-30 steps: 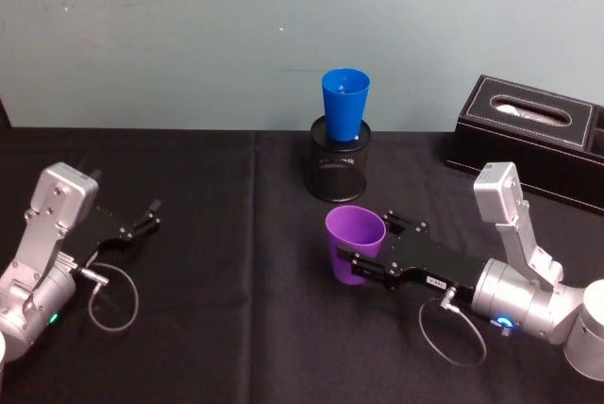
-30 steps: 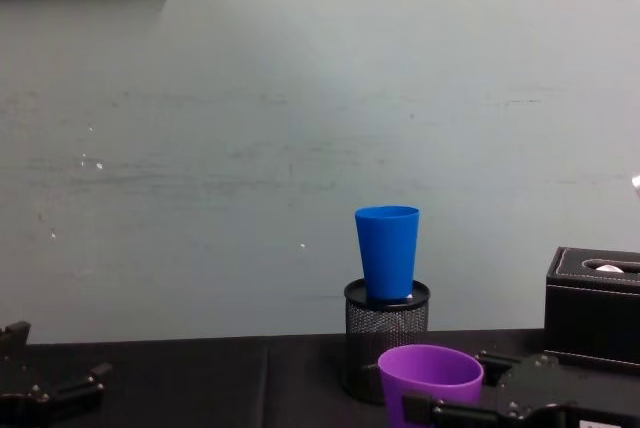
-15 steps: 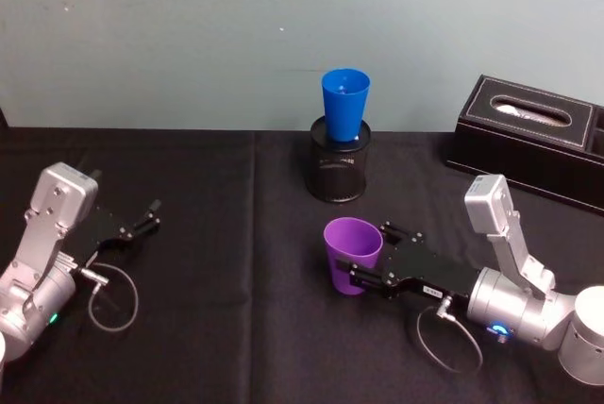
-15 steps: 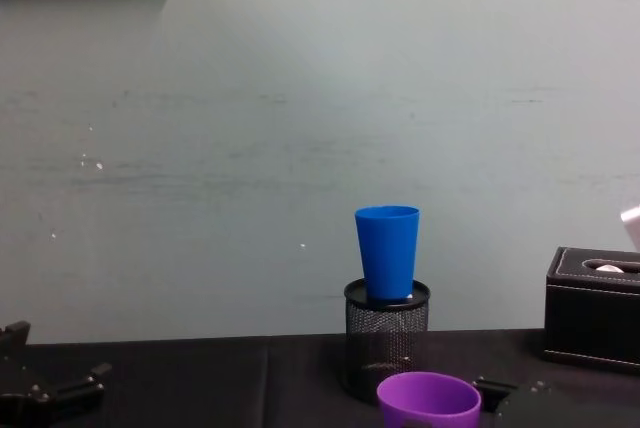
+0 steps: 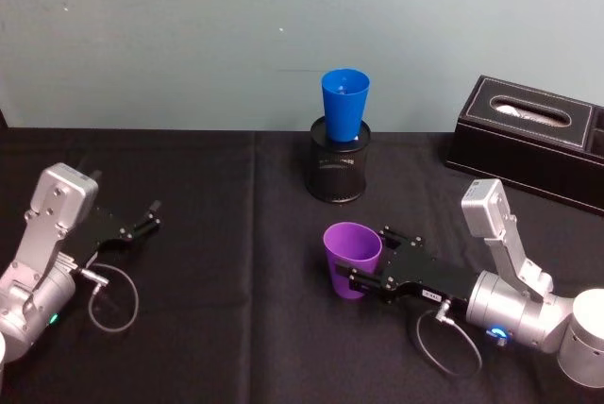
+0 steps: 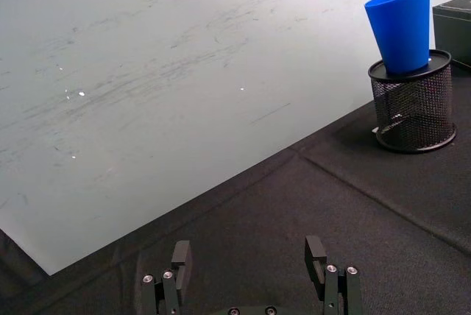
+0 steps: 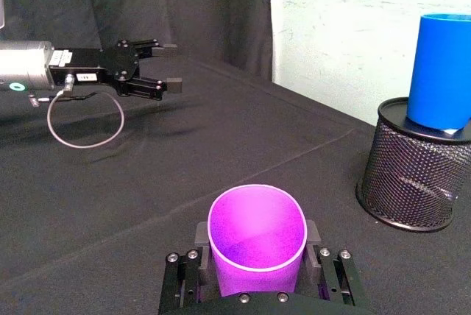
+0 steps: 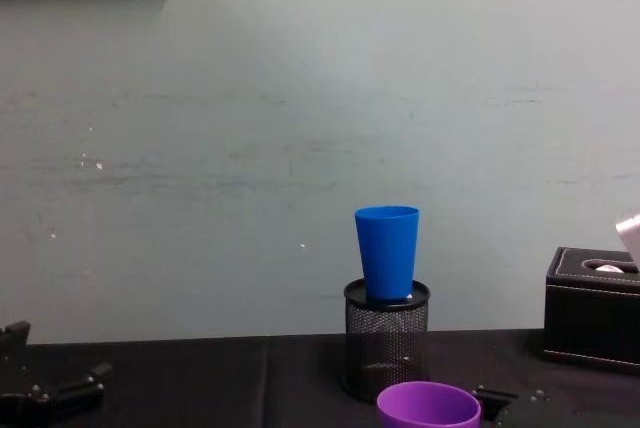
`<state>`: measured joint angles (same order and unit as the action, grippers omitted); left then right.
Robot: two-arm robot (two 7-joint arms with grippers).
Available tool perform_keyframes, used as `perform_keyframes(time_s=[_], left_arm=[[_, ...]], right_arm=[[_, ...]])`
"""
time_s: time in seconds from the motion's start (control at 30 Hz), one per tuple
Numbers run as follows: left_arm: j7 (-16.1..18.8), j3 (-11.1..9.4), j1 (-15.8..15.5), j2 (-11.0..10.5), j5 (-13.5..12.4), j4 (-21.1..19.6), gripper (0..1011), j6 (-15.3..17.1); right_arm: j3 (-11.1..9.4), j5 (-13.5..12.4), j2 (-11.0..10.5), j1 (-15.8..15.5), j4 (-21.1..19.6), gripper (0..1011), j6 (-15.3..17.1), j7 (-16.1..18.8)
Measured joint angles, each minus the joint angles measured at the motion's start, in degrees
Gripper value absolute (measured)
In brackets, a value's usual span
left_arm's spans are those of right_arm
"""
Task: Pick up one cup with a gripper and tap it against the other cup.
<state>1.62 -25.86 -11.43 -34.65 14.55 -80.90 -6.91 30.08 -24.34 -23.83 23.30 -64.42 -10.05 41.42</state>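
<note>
The purple tumbler, upright just in front of the mesh pen holder bearing the blue tumbler, is pinched mid-wall by the right gripper. It is judged light, smooth, slippery and deformable. The left gripper is parked, spread.

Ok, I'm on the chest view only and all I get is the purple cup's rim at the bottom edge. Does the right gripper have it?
Observer: Yes. In the right wrist view the right gripper has a finger on each side of the purple cup, shut on its wall.
Operator: How close is it to the blue cup?
Observer: Apart. The head view shows bare black cloth between it and the mesh pen holder that the blue cup stands on.
Operator: And the left arm?
Observer: The left gripper is parked far to the left over the cloth, fingers open with nothing between them.
</note>
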Motion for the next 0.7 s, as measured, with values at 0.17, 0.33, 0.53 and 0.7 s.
perform_keyframes(time_s=[0.17,0.33,0.53,0.7], left_arm=[[0.0,0.0,0.0,0.0,0.0,0.0,1011,0.0],[0.0,0.0,0.0,0.0,0.0,0.0,1011,0.0],[0.0,0.0,0.0,0.0,0.0,0.0,1011,0.0],[0.0,0.0,0.0,0.0,0.0,0.0,1011,0.0]], right_arm=[[0.0,0.0,0.0,0.0,-0.1,729,0.0,0.0],[0.0,0.0,0.0,0.0,-0.1,729,0.0,0.0],[0.0,0.0,-0.1,0.0,-0.2,729,0.1,-0.1],[0.0,0.0,-0.1,0.0,-0.2,729,0.1,-0.1]])
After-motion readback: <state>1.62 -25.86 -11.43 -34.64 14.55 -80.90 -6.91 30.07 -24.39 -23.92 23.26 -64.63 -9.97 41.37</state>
